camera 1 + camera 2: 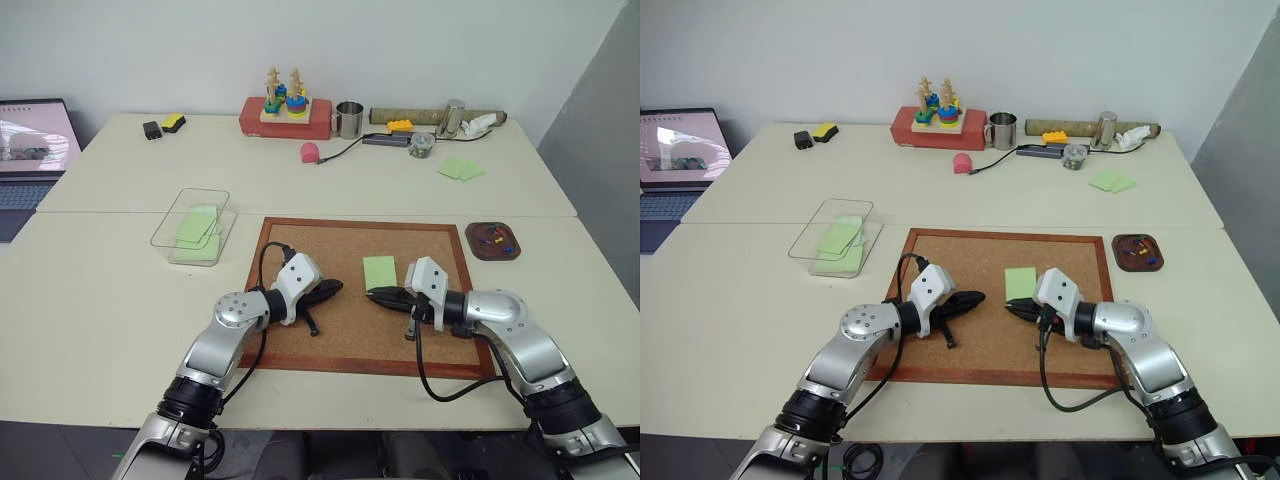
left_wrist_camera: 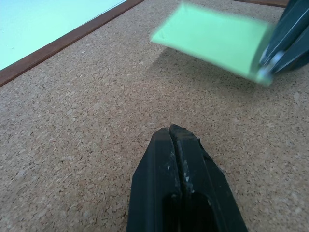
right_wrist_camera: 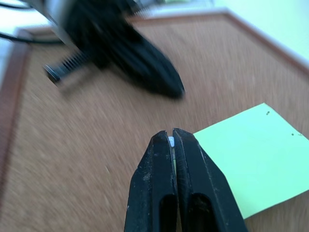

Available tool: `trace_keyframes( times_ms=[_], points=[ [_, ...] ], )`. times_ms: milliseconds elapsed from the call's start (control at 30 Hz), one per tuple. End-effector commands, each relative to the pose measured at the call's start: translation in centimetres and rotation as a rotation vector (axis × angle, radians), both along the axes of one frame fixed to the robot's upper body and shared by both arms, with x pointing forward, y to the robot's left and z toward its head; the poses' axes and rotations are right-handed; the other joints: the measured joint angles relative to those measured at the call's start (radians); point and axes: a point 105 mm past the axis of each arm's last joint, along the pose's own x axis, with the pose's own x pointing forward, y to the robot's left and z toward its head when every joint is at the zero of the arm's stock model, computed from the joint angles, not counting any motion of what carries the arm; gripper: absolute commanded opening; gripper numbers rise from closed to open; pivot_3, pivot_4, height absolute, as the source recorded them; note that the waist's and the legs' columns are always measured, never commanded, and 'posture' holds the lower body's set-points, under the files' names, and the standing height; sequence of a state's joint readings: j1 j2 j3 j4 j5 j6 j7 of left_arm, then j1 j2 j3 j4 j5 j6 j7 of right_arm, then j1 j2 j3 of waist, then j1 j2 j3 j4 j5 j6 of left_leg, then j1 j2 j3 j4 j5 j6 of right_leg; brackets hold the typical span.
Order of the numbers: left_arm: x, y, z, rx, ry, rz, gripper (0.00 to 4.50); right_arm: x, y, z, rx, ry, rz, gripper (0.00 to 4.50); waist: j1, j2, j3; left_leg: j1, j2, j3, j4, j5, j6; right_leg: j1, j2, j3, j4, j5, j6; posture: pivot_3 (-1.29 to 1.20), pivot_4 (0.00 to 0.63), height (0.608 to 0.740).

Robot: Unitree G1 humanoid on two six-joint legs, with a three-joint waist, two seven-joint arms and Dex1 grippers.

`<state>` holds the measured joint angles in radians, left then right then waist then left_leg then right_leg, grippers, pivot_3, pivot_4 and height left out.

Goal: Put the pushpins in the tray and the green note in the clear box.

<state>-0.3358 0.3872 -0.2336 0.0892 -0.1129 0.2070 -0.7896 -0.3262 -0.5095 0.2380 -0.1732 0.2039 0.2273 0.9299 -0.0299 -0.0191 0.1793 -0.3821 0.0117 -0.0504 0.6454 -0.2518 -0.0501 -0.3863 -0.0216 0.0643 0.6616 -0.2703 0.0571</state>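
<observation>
One green note [image 3: 251, 159], thin and floppy, is pinched at its corner by my right fingers [image 3: 173, 140]; my left fingers [image 2: 175, 133] are pressed together, empty, lower centre.

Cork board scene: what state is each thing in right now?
green note: pinched at its corner by the right gripper, lifted off the cork board
left gripper: fingers shut, holding nothing
tray: holds pushpins
clear box: holds green notes, open on top
</observation>
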Motion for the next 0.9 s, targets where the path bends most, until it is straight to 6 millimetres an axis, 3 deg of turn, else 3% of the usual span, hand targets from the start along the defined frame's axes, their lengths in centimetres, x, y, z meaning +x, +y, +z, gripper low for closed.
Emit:
trace_keyframes(
  times_ms=[33, 100, 200, 367, 467, 633, 767, 900],
  points=[
    [-0.9, 0.1, -2.7, 0.042, 0.102, 0.002, 0.00, -0.4, -0.2, 1.8, 0.000, -0.074, 0.031, 0.05, 0.001, 0.000, 0.000, 0.000, 0.000, 0.000, 0.000, 0.000, 0.000, 0.000, 0.000, 0.000, 0.000, 0.000, 0.000, 0.00, 0.150, 0.740],
    [-0.8, 0.2, -1.4, -0.018, 0.107, 0.011, 0.00, -0.5, -0.2, 2.1, -0.019, -0.101, 0.042, 0.05, 0.000, 0.000, 0.000, 0.000, 0.000, 0.000, 0.000, 0.000, 0.000, 0.000, 0.000, 0.000, 0.000, 0.000, 0.000, 0.00, 0.150, 0.740],
    [-1.4, 1.1, 2.0, -0.161, 0.149, -0.012, 0.40, -0.5, -0.4, 2.5, -0.081, -0.183, 0.058, 0.00, -0.002, -0.001, 0.001, 0.000, 0.000, 0.000, 0.000, 0.000, 0.000, -0.001, 0.000, 0.000, 0.000, 0.000, -0.001, 0.00, 0.150, 0.740],
    [-3.0, 2.9, 5.3, -0.326, 0.267, -0.046, 1.46, -0.2, -0.7, 3.0, -0.131, -0.298, 0.068, 0.00, -0.009, -0.004, 0.004, -0.002, 0.002, -0.001, -0.001, 0.000, 0.000, -0.003, 0.001, -0.001, 0.001, 0.000, -0.001, 0.00, 0.150, 0.740],
    [-3.8, 3.0, 6.9, -0.439, 0.322, -0.067, 2.05, 0.0, -0.7, 3.7, -0.160, -0.406, 0.084, 0.00, -0.008, -0.004, 0.004, -0.002, 0.002, -0.001, -0.001, 0.000, 0.000, -0.003, 0.001, -0.001, 0.001, 0.000, -0.001, 0.00, 0.150, 0.740],
    [-3.9, 1.6, 8.9, -0.609, 0.371, -0.099, 3.19, -0.2, -0.6, 4.8, -0.203, -0.581, 0.137, 0.00, 0.001, -0.005, 0.005, -0.002, 0.001, -0.001, 0.000, 0.000, 0.000, -0.002, 0.000, -0.001, 0.000, 0.000, -0.001, 0.00, 0.150, 0.740],
    [-3.6, 0.5, 9.0, -0.663, 0.396, -0.106, 4.00, -0.3, -0.5, 5.2, -0.230, -0.674, 0.169, 0.00, 0.000, -0.006, 0.006, -0.002, 0.000, -0.001, 0.000, 0.000, 0.000, -0.002, 0.000, -0.001, 0.001, 0.002, -0.005, 0.00, 0.150, 0.740],
    [-3.2, -0.7, 9.3, -0.706, 0.410, -0.124, 4.00, -0.6, -0.2, 5.5, -0.239, -0.727, 0.199, 0.00, 0.000, -0.007, 0.006, -0.002, 0.000, -0.001, 0.000, 0.000, 0.000, -0.002, 0.000, -0.001, 0.001, 0.002, -0.005, 0.00, 0.150, 0.740]
  ],
)
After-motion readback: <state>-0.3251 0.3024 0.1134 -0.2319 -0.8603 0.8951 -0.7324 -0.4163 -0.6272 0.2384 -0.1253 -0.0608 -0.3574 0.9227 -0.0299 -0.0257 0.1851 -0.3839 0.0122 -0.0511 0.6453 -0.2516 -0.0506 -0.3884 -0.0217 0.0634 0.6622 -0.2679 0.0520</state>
